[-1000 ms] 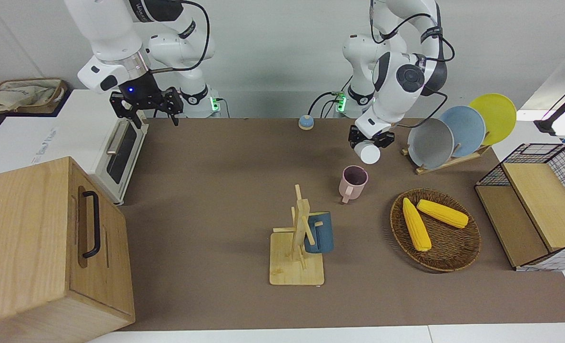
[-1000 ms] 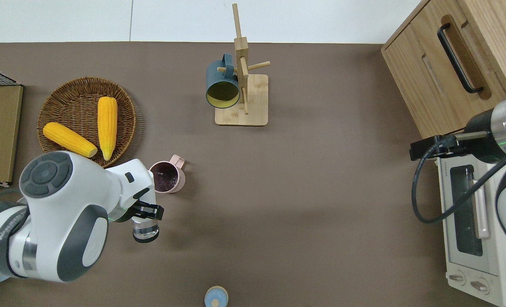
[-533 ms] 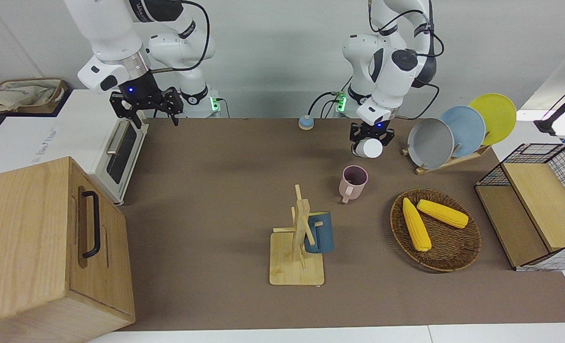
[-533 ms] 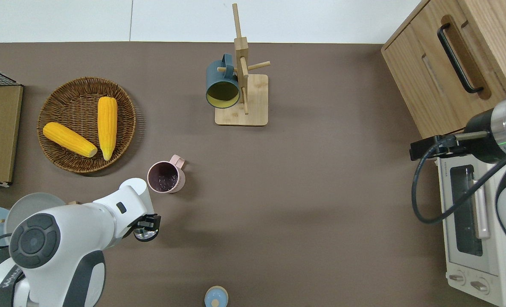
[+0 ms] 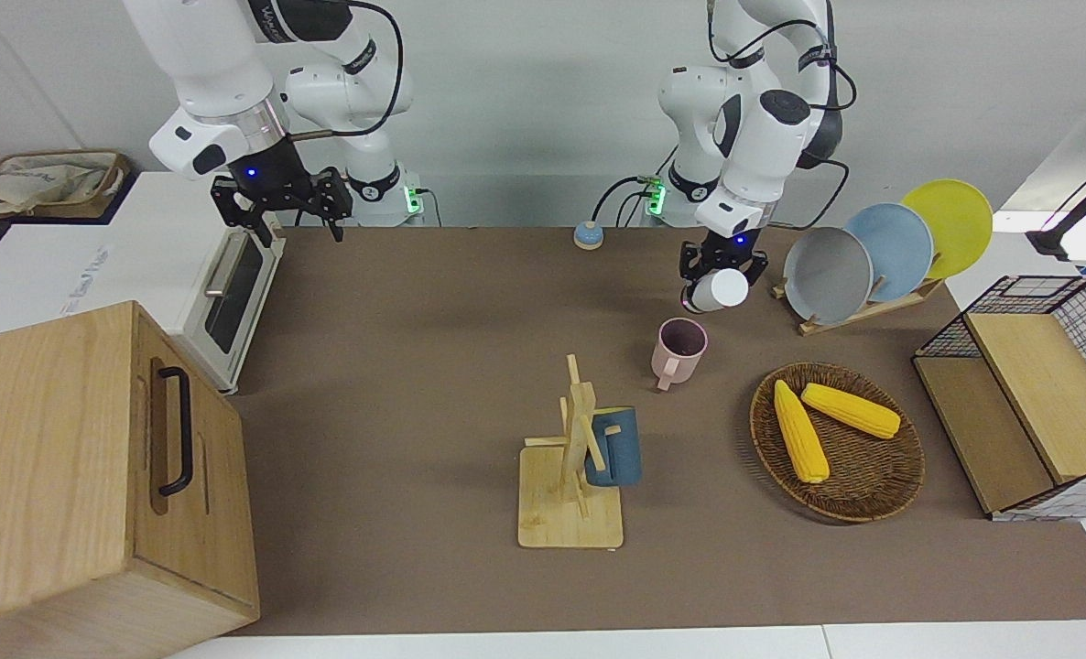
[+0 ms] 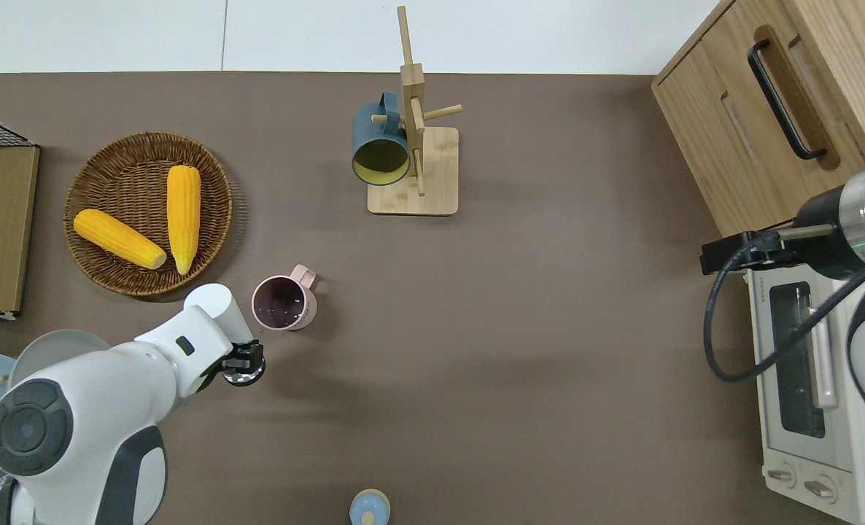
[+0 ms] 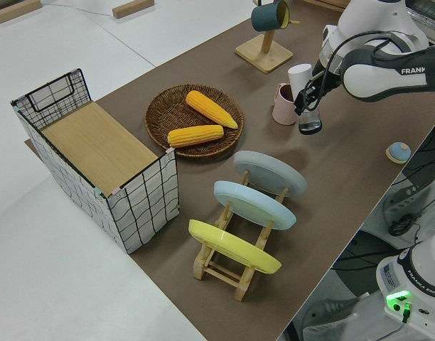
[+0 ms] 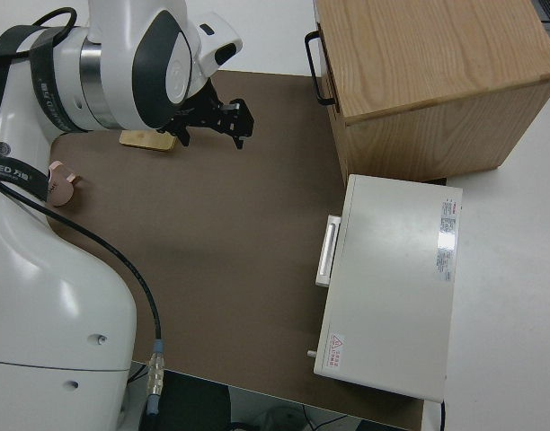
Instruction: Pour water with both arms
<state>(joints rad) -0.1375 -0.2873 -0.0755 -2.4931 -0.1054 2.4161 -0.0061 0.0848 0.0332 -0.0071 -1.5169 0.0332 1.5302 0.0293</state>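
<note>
- Since a second ago, your left gripper [image 5: 722, 271] has turned the clear glass [image 7: 309, 122] a little, and has moved slightly toward the pink mug [image 6: 284, 303].
- You now have its fingers clamped on the glass, which hangs over bare mat just nearer to the robots than the pink mug, in the air and not touching it.
- Your right gripper [image 5: 282, 203] is parked with its fingers spread apart and nothing between them.
- You see two arms, both white.
- Count two mugs: the pink one stands upright on the brown mat [image 6: 520, 306], handle pointing away from the robots; the dark blue mug [image 6: 380, 149] hangs on the wooden mug tree [image 6: 413, 131], farther from the robots.
- Two corn cobs [image 6: 183, 217] lie in one round wicker basket [image 6: 90, 166], toward the left arm's end of the table, farther from the robots than the pink mug.
- Three plates stand on edge in one wooden rack [image 7: 224, 266]: a grey plate [image 5: 827, 275], a blue plate [image 5: 891, 249] and a yellow plate [image 5: 950, 224].
- One wire basket [image 7: 97, 149] with a wooden board on it sits at the left arm's end of the table.
- One wooden cabinet [image 5: 85, 476] and one white toaster oven [image 8: 396, 283] stand at the right arm's end.
- One small blue knob [image 6: 369, 507] rests on the mat close to the robots.
</note>
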